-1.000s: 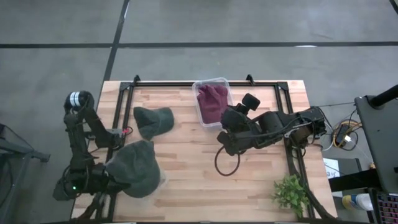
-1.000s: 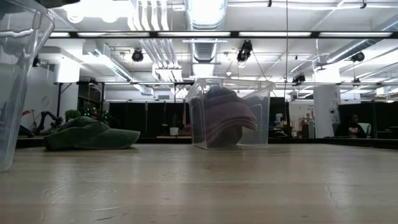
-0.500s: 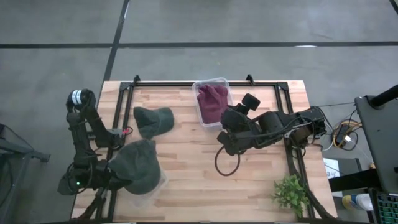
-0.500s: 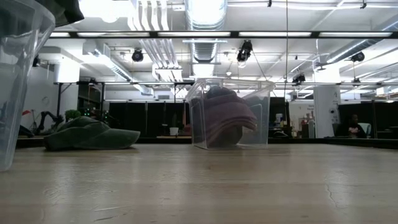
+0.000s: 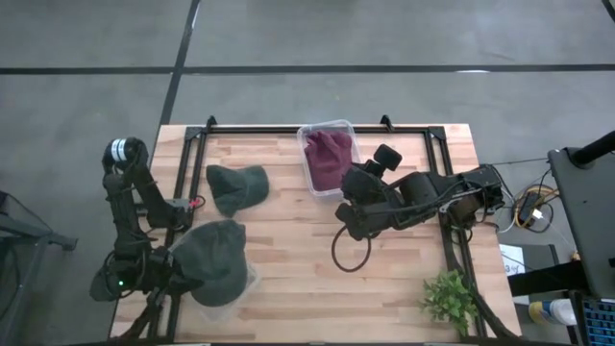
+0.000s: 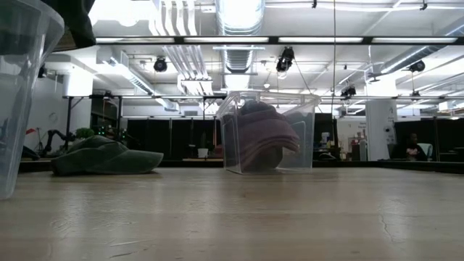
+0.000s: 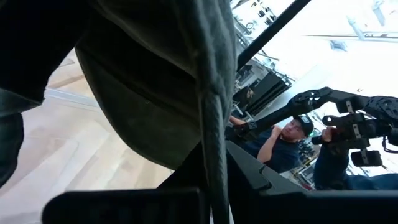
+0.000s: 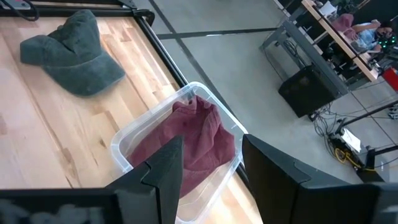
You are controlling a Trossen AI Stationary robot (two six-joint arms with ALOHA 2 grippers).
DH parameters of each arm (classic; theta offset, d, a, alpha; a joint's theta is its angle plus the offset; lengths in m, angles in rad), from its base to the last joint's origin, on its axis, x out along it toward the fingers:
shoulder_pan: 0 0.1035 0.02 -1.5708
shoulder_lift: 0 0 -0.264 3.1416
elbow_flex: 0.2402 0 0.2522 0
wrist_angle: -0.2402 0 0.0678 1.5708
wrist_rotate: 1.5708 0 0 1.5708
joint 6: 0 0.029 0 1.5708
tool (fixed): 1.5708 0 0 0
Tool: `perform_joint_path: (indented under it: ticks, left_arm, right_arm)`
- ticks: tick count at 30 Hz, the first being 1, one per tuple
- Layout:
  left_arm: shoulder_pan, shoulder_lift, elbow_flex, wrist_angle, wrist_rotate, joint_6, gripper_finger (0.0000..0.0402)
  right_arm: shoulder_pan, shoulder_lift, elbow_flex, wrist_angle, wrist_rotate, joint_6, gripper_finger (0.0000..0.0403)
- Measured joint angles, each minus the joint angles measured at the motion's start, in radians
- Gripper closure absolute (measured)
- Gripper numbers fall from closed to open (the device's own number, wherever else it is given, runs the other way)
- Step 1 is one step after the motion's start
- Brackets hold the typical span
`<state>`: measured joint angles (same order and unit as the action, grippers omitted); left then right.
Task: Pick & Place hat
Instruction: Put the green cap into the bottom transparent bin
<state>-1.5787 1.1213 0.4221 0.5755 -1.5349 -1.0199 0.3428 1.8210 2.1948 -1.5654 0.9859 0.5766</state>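
A dark green hat hangs at the table's near left, over a clear bin. My left gripper is shut on it, and the wrist view shows its cloth filling much of the picture. A second green cap lies flat on the wood farther back. A maroon hat sits inside another clear bin at the far middle. My right gripper stands open and raised over the table's middle, with nothing between its fingers. My left gripper pinches a thick folded edge of the green hat, which runs down between the two fingers. The fingers come level from the table's left side. The hat hangs beside them with its lower part at the bin's rim; whether it touches the bin I cannot tell.
A black cable loop lies on the wood below my right arm. A potted plant stands at the near right corner. Black frame rails border the table. People stand beyond the table in the left wrist view.
My left gripper has sunk a little with the green hat. The hat now hangs lower, over the clear bin's rim.
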Motion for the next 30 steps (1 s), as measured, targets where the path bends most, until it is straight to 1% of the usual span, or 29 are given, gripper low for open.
perform_joint_path:
  ticks: [9, 15, 21, 30]
  left_arm:
    - [0.000, 0.000, 0.000, -0.001, 0.000, -0.003, 0.0368]
    - [0.000, 0.000, -0.002, -0.008, 0.000, -0.004, 0.0356]
    - [0.000, 0.000, -0.002, -0.009, 0.013, -0.008, 0.0331]
    - [-0.005, 0.000, -0.002, -0.008, 0.086, -0.012, 0.0281]
  right_arm:
    - [0.000, 0.000, 0.000, 0.000, 0.000, 0.000, 0.0243]
    - [0.000, 0.000, 0.000, 0.000, 0.000, 0.000, 0.0243]
    - [0.000, 0.000, 0.000, 0.000, 0.000, 0.000, 0.0243]
    - [0.000, 0.000, 0.000, 0.000, 0.000, 0.000, 0.0243]
